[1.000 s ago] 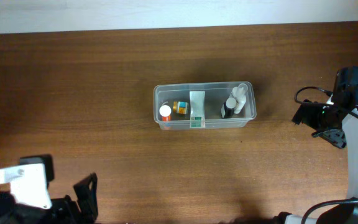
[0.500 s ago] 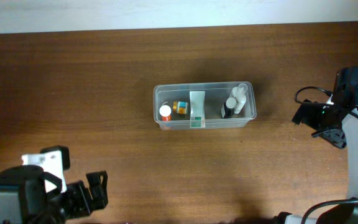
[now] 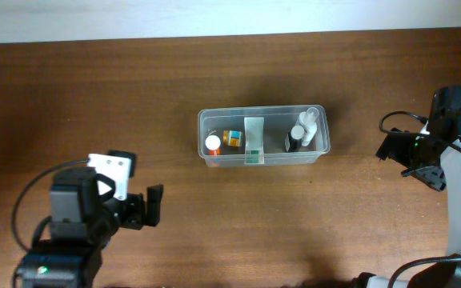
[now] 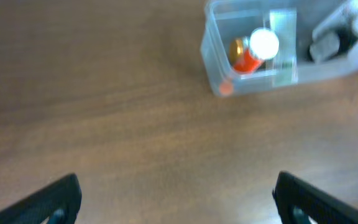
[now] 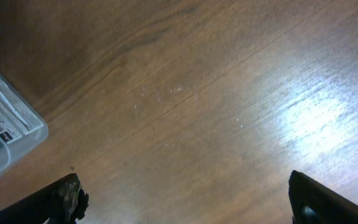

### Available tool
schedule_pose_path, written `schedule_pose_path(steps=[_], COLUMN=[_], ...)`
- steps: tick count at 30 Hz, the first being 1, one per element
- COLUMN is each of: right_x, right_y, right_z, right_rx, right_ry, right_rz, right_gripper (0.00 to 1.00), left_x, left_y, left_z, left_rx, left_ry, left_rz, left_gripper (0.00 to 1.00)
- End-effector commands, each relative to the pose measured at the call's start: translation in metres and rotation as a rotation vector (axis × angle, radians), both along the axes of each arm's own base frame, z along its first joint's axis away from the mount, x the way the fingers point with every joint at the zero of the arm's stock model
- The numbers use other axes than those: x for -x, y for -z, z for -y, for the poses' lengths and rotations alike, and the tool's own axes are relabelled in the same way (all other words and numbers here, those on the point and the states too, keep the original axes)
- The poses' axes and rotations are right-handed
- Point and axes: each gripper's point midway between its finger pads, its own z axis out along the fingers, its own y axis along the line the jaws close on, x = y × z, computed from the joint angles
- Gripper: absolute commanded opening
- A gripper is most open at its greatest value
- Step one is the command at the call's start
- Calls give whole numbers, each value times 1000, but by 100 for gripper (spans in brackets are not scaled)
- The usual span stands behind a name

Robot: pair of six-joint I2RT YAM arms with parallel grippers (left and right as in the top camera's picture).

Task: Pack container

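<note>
As container point(image 3: 294, 159) lies ahead-right of L gripper point(image 4: 180, 202), long axis left-right, L meets its short end. R gripper point(image 5: 188, 205) abt as near opp. end. Both spread wide, empty.

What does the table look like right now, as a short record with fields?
container: clear tub, mid-table, upright, no lid on it
contents: white-capped orange bottle, white tube, dark bottle, white bottle
left gripper: open, empty, apart from the tub
right gripper: open, empty, apart from the tub
table: brown wood
</note>
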Motion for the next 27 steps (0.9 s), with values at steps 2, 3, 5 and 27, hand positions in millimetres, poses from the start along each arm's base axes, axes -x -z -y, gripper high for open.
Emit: schedule_pose_path(steps=[2,3,5,27], right_x=[-1,-1,-1,-1], right_y=[-1,-1,-1,-1], right_z=[2,2,2,2], right_rx=[3,3,3,3], right_ry=[17,17,16,17], right_rz=[7,7,7,7], right_gripper=[98,98,98,98], left_x=[1,0,1,-6], left_y=[30,36,52,71], left_z=[10,10,12,27], left_rx=[-39,-38,-31,11], left_ry=[132,133,139,205], left_rz=[69,84,111,640], left_gripper=[99,99,100,99])
